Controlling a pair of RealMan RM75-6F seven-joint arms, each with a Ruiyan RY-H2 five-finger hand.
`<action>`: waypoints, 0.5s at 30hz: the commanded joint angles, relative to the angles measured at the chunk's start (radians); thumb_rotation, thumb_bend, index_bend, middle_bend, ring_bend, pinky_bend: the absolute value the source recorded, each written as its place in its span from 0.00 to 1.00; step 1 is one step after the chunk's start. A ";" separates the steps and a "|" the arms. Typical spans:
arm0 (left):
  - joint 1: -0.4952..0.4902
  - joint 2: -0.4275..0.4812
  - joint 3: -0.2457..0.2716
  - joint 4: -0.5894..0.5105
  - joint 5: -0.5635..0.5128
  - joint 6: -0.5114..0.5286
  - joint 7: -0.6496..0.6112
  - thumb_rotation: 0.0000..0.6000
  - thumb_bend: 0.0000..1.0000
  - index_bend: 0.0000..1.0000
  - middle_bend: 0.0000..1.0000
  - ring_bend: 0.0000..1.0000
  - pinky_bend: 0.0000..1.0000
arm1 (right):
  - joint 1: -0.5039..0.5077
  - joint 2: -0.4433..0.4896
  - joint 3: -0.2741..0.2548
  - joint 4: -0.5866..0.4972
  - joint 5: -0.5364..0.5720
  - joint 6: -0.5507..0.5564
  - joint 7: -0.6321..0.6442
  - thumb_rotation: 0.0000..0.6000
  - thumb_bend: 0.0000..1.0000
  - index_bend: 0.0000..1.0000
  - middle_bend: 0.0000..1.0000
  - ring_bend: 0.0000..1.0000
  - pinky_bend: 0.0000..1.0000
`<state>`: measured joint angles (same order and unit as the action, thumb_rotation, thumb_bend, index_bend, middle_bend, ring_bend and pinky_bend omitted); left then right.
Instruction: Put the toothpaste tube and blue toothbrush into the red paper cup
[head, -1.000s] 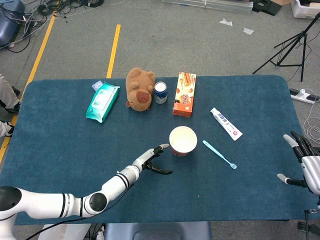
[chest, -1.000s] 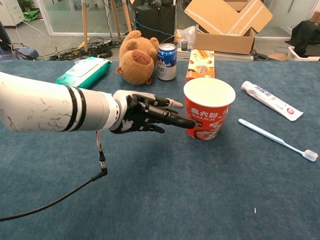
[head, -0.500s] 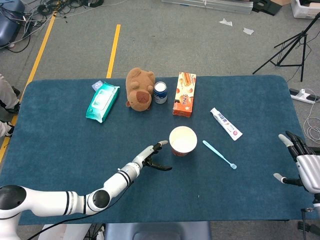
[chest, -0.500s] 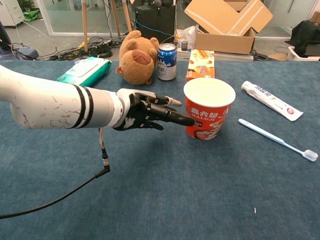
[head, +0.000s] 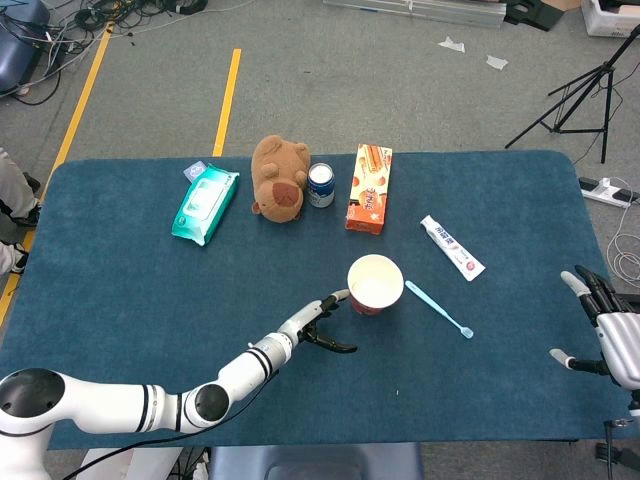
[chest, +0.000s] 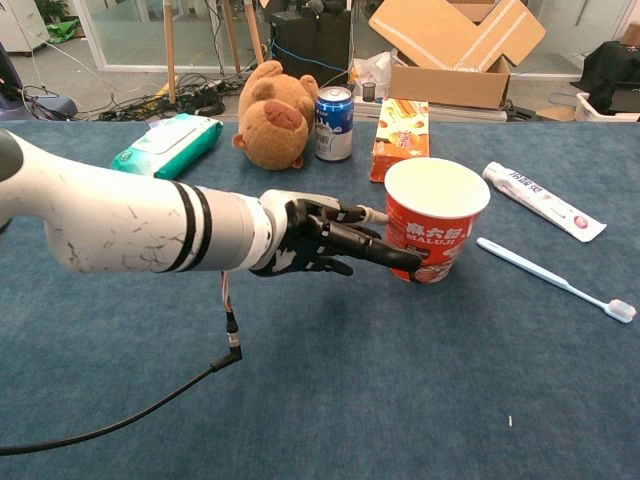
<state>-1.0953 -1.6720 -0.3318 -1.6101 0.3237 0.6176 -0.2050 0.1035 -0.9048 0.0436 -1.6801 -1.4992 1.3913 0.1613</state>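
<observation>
The red paper cup (head: 375, 284) (chest: 437, 218) stands mouth-up near the table's middle, leaning slightly to the right. My left hand (head: 320, 325) (chest: 330, 237) reaches in from the left with fingers stretched out; its fingertips (chest: 400, 259) touch the cup's left side, and it holds nothing. The blue toothbrush (head: 438, 308) (chest: 555, 278) lies flat just right of the cup. Farther right and back lies the white toothpaste tube (head: 452, 247) (chest: 540, 200). My right hand (head: 605, 325) hovers at the table's right edge with fingers spread and empty; the chest view does not show it.
Along the back stand a green wipes pack (head: 205, 204), a brown plush toy (head: 279, 178), a blue can (head: 321, 185) and an orange snack box (head: 370, 188). A black cable (chest: 215, 360) hangs from my left forearm onto the blue tablecloth (head: 120, 270).
My left hand has pushed forward to the right, and the cup has slid right toward the toothbrush and tipped a little. The right hand has barely shifted.
</observation>
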 joint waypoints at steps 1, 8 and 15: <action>-0.003 -0.004 0.000 -0.002 0.000 -0.010 -0.002 1.00 0.00 0.00 0.02 0.01 0.00 | 0.001 -0.002 -0.001 0.002 -0.001 -0.002 0.002 1.00 0.00 0.00 0.00 0.00 0.25; 0.014 0.020 0.003 -0.045 0.028 0.004 -0.003 1.00 0.00 0.00 0.02 0.01 0.00 | 0.001 -0.006 0.000 0.007 0.003 -0.003 0.003 1.00 0.00 0.00 0.00 0.00 0.25; 0.075 0.113 0.019 -0.154 0.090 0.075 0.009 1.00 0.00 0.00 0.02 0.01 0.00 | 0.002 -0.007 0.007 0.002 0.017 -0.002 -0.013 1.00 0.00 0.00 0.00 0.00 0.25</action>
<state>-1.0401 -1.5853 -0.3199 -1.7367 0.3929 0.6701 -0.2024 0.1045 -0.9113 0.0495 -1.6770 -1.4839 1.3899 0.1498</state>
